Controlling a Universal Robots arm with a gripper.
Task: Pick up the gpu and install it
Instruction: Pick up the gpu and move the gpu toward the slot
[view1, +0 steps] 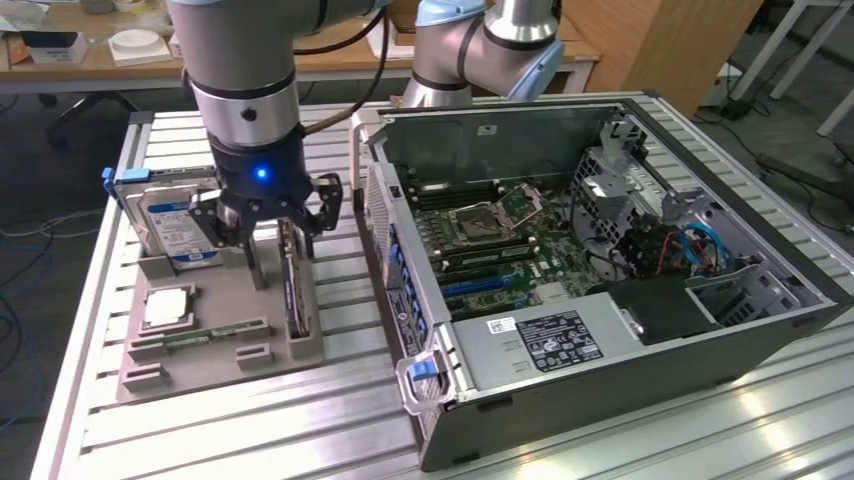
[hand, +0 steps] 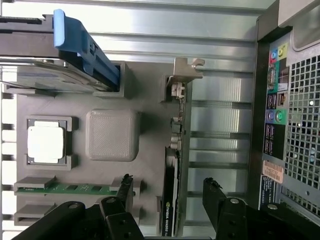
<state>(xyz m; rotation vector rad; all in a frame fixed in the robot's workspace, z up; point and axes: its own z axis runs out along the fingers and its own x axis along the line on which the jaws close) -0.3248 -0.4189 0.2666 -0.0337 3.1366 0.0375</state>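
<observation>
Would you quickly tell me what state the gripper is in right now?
Gripper: open, one finger on each side of the gpu, not gripping it.

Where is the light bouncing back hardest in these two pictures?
Exterior view: glare streaks on the metal table, and a blue light glows on the arm. Wrist view: the table shines almost white, and the processor chip looks washed out.

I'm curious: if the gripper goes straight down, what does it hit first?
Probably the thin dark gpu card with silver bracket, upright in the grey tray, between the gripper's open fingers.
</observation>
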